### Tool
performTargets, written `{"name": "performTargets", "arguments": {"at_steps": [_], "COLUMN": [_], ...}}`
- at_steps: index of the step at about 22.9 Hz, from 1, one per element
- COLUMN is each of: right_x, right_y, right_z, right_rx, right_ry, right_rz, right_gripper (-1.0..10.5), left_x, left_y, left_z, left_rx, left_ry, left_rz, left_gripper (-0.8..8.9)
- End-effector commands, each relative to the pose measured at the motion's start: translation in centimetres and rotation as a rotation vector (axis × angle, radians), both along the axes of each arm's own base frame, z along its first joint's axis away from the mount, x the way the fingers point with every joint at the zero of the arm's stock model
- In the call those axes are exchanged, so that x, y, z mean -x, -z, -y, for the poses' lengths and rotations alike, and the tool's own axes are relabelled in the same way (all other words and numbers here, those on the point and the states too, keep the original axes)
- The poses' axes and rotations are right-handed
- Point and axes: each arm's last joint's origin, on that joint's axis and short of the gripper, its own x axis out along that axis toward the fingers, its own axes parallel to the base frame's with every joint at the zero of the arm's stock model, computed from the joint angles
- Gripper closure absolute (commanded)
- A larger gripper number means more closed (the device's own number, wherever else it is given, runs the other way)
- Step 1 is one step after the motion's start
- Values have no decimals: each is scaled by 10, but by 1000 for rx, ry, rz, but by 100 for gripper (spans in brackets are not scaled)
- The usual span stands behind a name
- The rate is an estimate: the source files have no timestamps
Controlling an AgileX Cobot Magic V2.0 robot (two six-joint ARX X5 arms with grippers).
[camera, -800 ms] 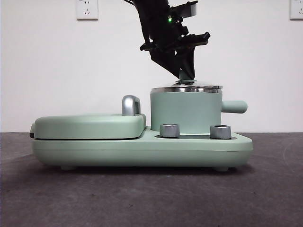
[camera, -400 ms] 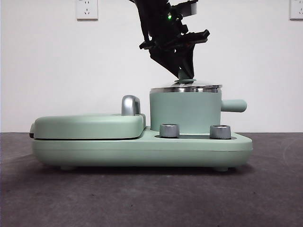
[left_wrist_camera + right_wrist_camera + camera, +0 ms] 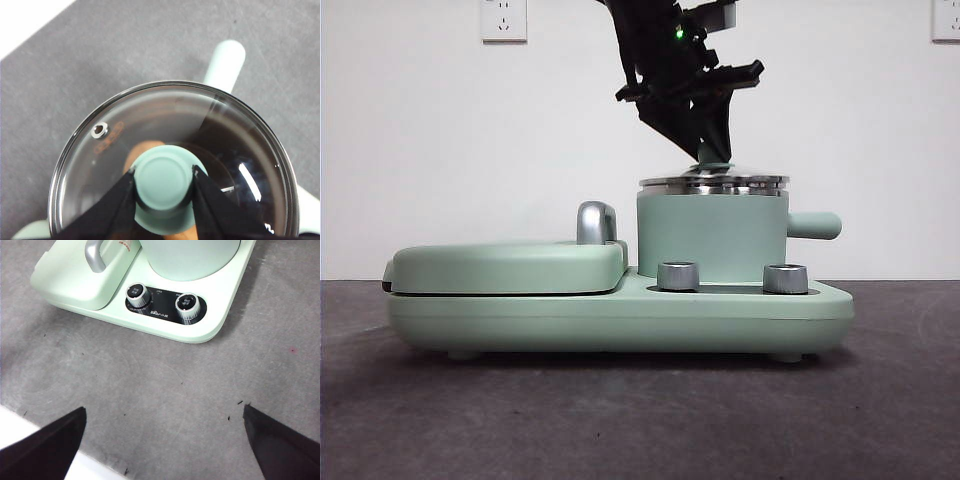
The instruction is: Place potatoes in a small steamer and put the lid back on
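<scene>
White wall behind; left claw [image 3: 713, 152], angled down, clamps lid [image 3: 175, 165] knob; right claw [image 3: 162, 435] wide.

A dark grey, faintly speckled table [image 3: 640, 420] fills the lower part of the front view. Directly on it, across the middle of the frame, stands a mint-green cooker base [image 3: 620, 318] on short feet, two steel dials [image 3: 161, 300] on its front edge

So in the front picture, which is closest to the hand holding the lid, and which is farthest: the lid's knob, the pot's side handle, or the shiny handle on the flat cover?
From the left hand:
1. Lid's knob: right between its jaws, atop the lid.
2. Pot's side handle: lower, sticking out to the right of the pot.
3. Shiny handle: lower, on the flat cover to the left; nearly a tie with 2.
</scene>
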Motion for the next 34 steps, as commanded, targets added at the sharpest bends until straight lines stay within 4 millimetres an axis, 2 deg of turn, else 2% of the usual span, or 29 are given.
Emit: {"name": "performTargets", "arguments": {"at_steps": [1, 9, 16, 22, 30, 34], "right_x": [0, 0, 0, 0, 0, 1], "right_y": [-1, -1, 0, 0, 0, 0], "right_z": [-1, -1, 0, 0, 0, 0], "right_rx": [-10, -12, -5, -5, -6, -6], "right_ry": [1, 4, 5, 5, 4, 4], "right_rz": [1, -1, -13, -13, -14, -16], "right_gripper": [460, 460, 460, 460, 460, 460], "left_x": [-2, -3, -10, -8, -5, -7], "left_y": [-10, -5, 17, 15, -5, -7], "left_z": [6, 7, 12, 12, 9, 7], "left_rx": [30, 15, -23, -30, -16, -9], "left_ry": [3, 3, 2, 2, -15, -19], "left_rz": [40, 21, -23, -33, -47, -38], "left_gripper": [799, 799, 799, 799, 799, 799]}}
